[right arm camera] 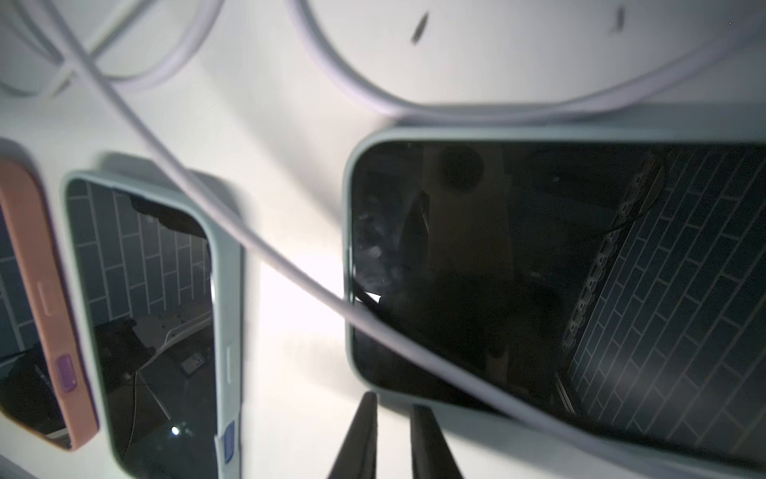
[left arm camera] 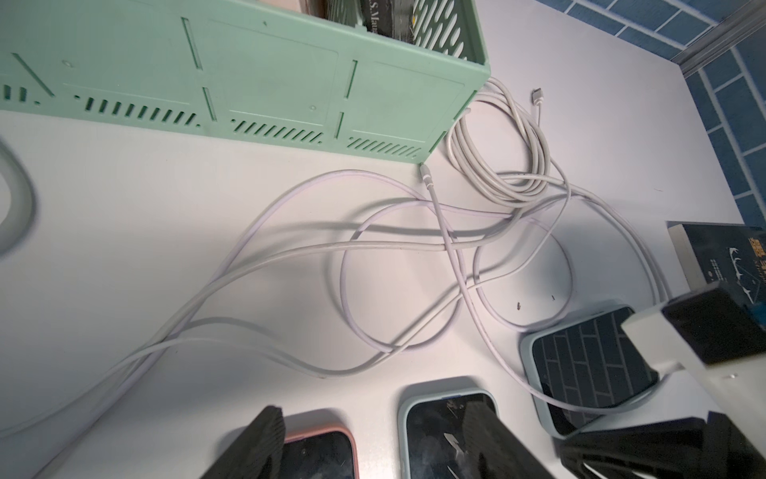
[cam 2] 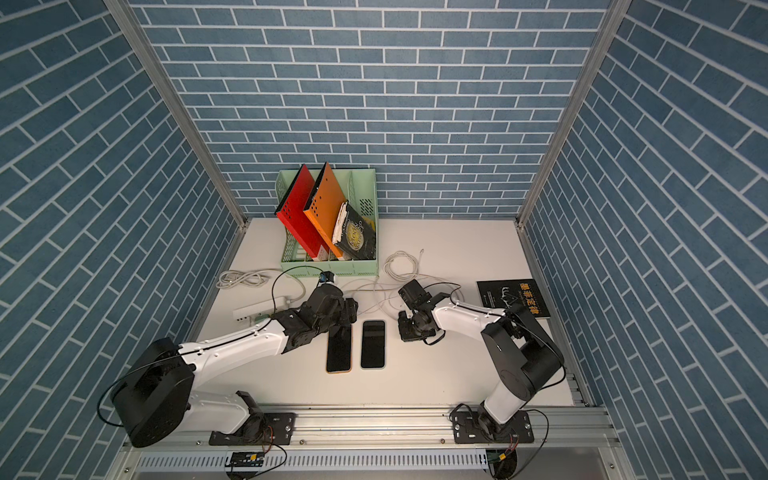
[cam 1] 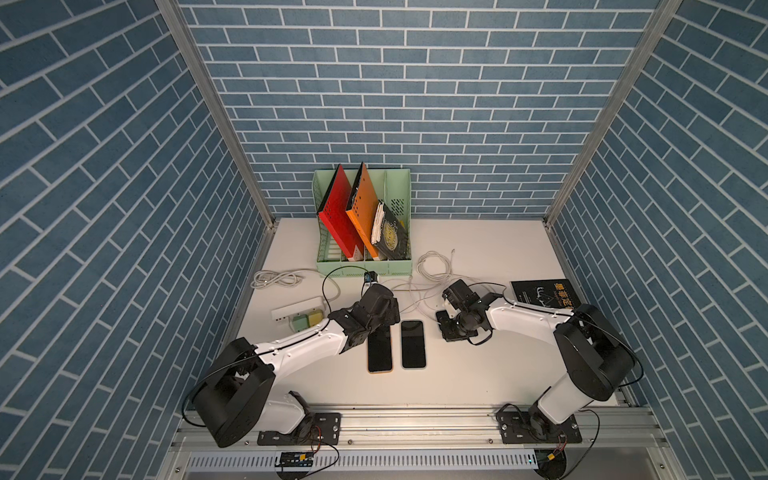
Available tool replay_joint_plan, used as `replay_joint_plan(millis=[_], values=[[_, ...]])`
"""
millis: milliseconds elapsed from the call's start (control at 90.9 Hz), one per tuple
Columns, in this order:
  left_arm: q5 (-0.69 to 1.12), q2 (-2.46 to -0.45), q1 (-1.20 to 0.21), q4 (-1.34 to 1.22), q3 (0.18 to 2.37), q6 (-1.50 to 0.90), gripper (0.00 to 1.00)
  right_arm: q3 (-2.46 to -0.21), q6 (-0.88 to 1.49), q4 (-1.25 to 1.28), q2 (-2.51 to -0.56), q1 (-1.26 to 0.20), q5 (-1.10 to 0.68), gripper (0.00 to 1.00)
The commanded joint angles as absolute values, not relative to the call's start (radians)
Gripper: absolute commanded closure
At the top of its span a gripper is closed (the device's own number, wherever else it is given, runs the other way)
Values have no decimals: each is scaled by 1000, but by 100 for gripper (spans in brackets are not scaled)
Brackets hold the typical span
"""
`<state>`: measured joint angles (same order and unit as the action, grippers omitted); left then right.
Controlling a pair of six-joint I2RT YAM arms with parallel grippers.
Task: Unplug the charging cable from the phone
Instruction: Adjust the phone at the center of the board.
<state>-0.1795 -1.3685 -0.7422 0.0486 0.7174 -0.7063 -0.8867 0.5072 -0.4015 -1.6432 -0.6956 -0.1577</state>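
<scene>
- White charging cable (right arm camera: 290, 273): where does it run, and which phone does it serve?
- It crosses the screen of the pale-cased phone (right arm camera: 497, 269). That phone lies flat on the table (cam 1: 478, 374), right of centre, on the right-edge side of the two other phones. In both top views the right arm covers most of it. The plug is hidden, so the port end cannot be confirmed.
- State of the grippers?
- On the right gripper (right arm camera: 391, 404) the fingers sit close together with a thin gap and grip nothing. It is just beside one corner of that phone. On the left gripper (left arm camera: 373, 414) the jaws stand wide apart and empty. One finger is over the orange-cased phone (cam 1: 379, 353), the other over the second pale-cased phone (cam 1: 413, 345).
- Procedure for the step in hand?
- The following is judgement only.
  1. Locate the plug before closing.
  2. Grip the rigid plug body, not the cord. The cord is limp and would likely slip or kink.
  3. Pull straight along the phone's long axis, in line with the port.
  4. Pin the phone flat with the left gripper. The phone looks light on a smooth surface and would probably slide.
  5. Keep clear of the loose cable loops (left arm camera: 393, 247) toward the back edge.
</scene>
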Motion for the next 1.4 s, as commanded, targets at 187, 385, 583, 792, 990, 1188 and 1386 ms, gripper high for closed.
replay_joint_plan(millis=[187, 385, 583, 792, 990, 1188, 1386], values=[[-203, -1358, -747, 66, 712, -704, 26, -1002, 453, -354, -1702, -659, -171, 75], [-214, -1363, -746, 60, 709, -702, 27, -1017, 396, -441, -1573, -660, -178, 48], [-199, -1391, -746, 42, 725, -698, 26, -1072, 360, -521, -1523, -560, -55, 22], [-181, -1411, -745, 27, 734, -699, 27, -1131, 358, -427, -1617, -410, -42, 20], [-186, -1385, -746, 34, 718, -704, 27, -1224, 375, -357, -1778, -347, -98, 38], [-202, -1355, -746, 43, 696, -707, 27, -1268, 392, -338, -1878, -319, -158, 80], [-202, -1355, -746, 42, 696, -706, 27, -1237, 397, -341, -1908, -319, -165, 81]])
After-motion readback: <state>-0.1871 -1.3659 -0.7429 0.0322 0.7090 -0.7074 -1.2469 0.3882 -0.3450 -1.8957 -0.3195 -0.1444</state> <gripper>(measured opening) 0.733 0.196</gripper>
